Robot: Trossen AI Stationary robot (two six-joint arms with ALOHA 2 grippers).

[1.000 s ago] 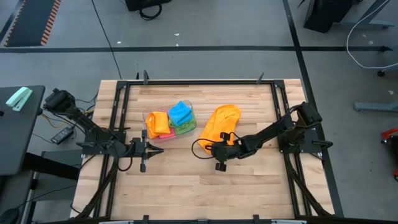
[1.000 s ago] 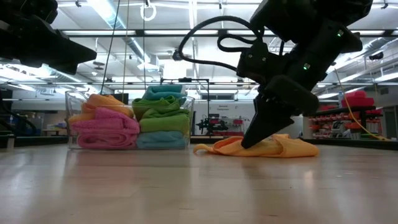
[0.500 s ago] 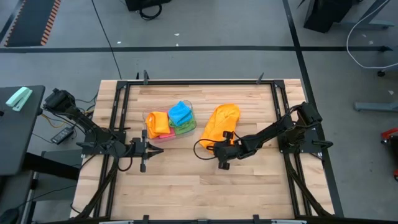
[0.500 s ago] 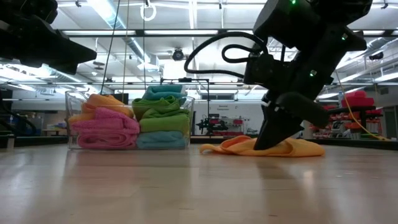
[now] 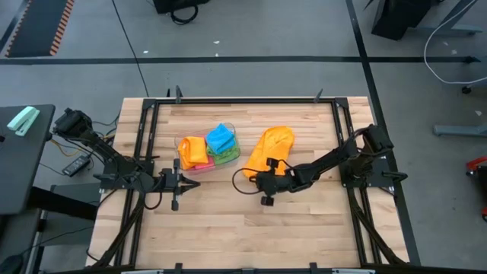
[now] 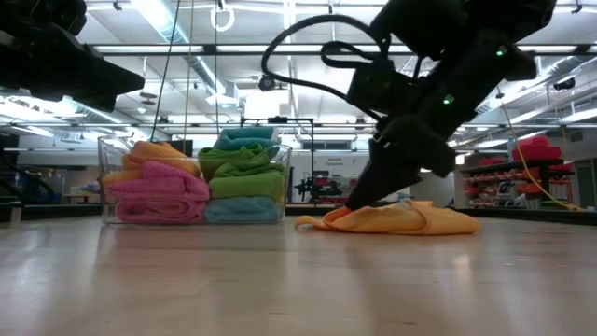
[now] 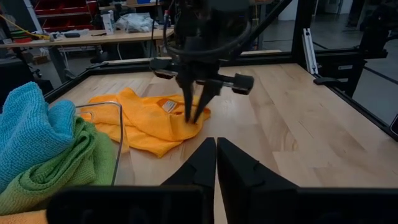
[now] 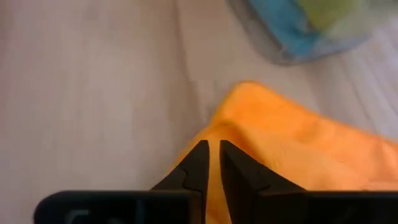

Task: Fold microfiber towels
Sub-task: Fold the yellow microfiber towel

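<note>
On the counter (image 5: 228, 221) right of the clear tub (image 5: 207, 152), an orange towel (image 5: 272, 146) is lying rumpled and unfolded. The right hand (image 5: 257, 177) is just over its near-left edge, seemingly starting a fold. The left hand (image 5: 195, 183) is waiting pressed together, near the tub, which is holding the other towels (image 6: 196, 177), bunched.

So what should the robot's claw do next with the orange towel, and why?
Probably pinch and lift a corner and carry it across. The right gripper is nearly closed just over the near edge of the orange towel, which lies crumpled and unfolded on the table. The left gripper waits shut beside the tub.
</note>
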